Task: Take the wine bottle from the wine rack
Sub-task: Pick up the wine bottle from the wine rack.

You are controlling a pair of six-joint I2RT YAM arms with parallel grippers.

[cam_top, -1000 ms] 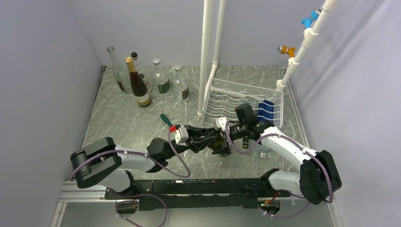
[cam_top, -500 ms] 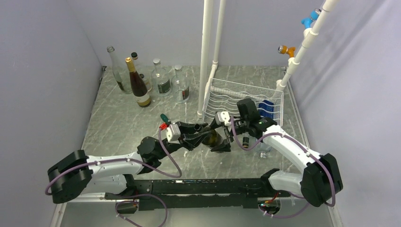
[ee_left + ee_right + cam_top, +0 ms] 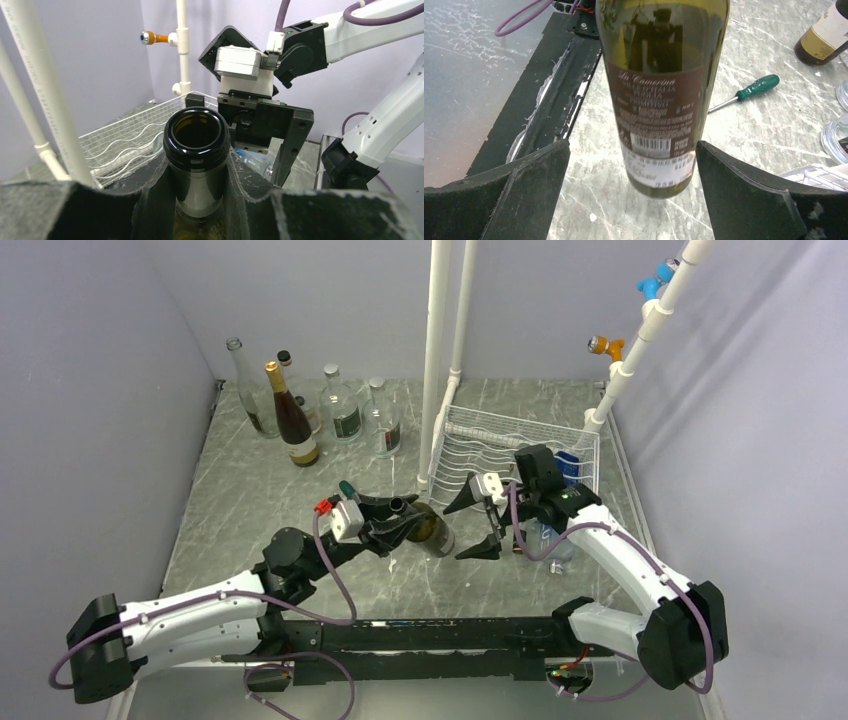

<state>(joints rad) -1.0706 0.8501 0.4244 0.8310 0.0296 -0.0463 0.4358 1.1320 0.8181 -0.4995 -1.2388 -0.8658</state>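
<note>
The wine bottle (image 3: 430, 530) is dark green with a brown label and an open mouth. It hangs tilted just above the table, left of the white wire wine rack (image 3: 520, 445). My left gripper (image 3: 400, 512) is shut on its neck. In the left wrist view the neck (image 3: 196, 150) sits between the fingers of the left gripper (image 3: 196, 172), with the rack (image 3: 125, 145) behind. My right gripper (image 3: 472, 526) is wide open beside the bottle's base. In the right wrist view the bottle (image 3: 659, 100) stands between the fingers of the right gripper (image 3: 631, 150), touching neither.
Several bottles (image 3: 300, 415) stand at the back left. A green-handled screwdriver (image 3: 348, 490) lies on the table and also shows in the right wrist view (image 3: 751, 90). White pipes (image 3: 440, 360) rise beside the rack. A blue object (image 3: 565, 470) lies in the rack.
My left gripper has carried the bottle leftward, away from the rack. My right gripper has opened wide, let go of the bottle and risen a little.
</note>
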